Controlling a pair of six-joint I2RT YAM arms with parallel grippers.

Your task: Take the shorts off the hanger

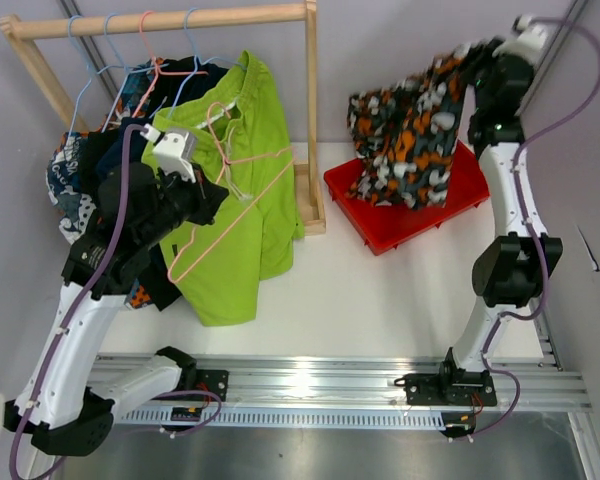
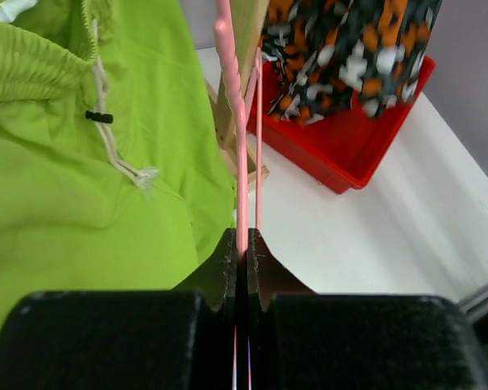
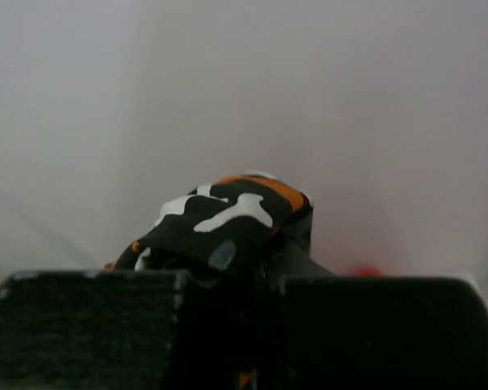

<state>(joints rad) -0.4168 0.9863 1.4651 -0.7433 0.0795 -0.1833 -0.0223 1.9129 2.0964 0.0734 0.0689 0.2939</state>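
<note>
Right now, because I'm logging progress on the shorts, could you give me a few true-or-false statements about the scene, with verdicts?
1. The left hand is shut on the pink hanger. True.
2. The green shorts lie in the red bin. False: they hang by the rack, outside the bin.
3. The right hand is open and empty. False: it is shut on the camo shorts.
4. The camo shorts hang over the red bin. True.
5. The rack's bar carries no hangers. False: several wire hangers hook over it.
</note>
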